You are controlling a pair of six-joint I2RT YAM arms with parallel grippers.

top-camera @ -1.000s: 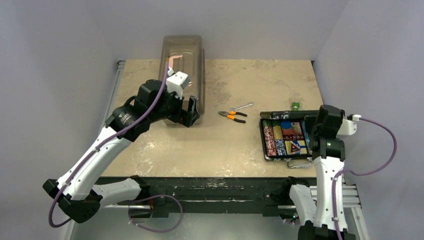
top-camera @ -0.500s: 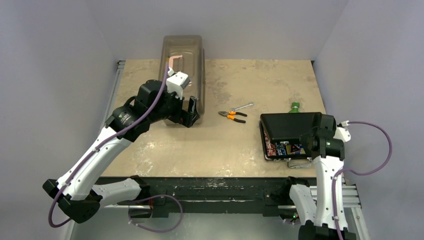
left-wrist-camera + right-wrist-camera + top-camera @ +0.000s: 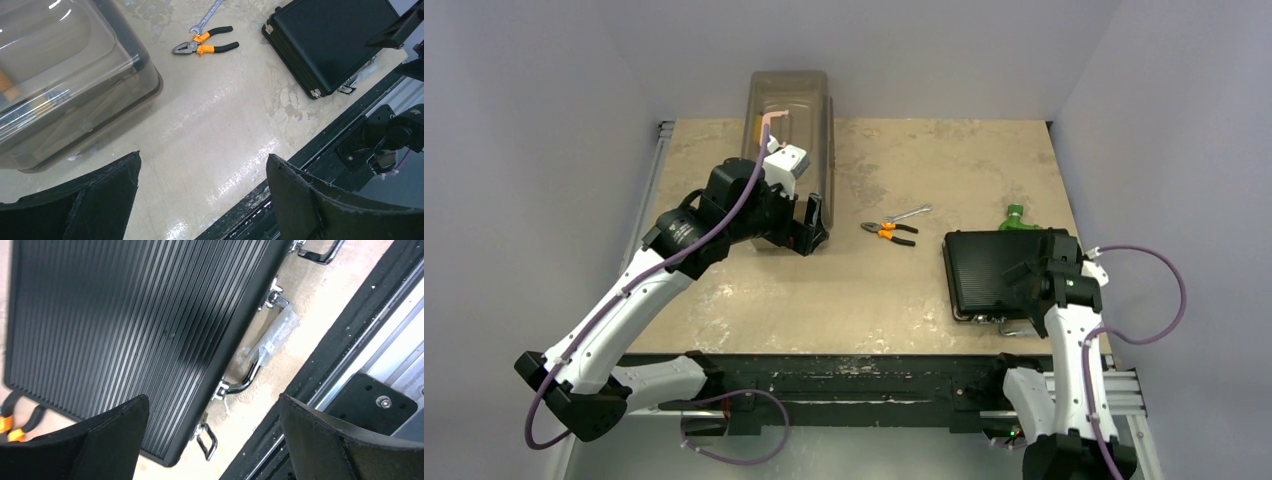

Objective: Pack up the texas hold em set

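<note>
My right pincer (image 3: 212, 399) stands wide open with nothing in it, hanging over the near edge of the black case (image 3: 986, 268), whose lid is down flat with the ribbed top facing up. The case lies on the right side of the surface (image 3: 874, 290), close to its near edge, with the silver handle (image 3: 248, 378) and latches (image 3: 272, 294) on the side facing my bases. With the lid down, whatever is inside is hidden. A green thing (image 3: 1014, 212) peeks out just behind the case's far edge; I cannot tell what it is. My left pincer (image 3: 202, 157) is also spread wide and empty, held above the surface just beside the near end of the translucent brown box (image 3: 789, 140). Between box and case, apart from both, lie the orange-handled pliers (image 3: 890, 232) and a wrench (image 3: 910, 212), close together.
</note>
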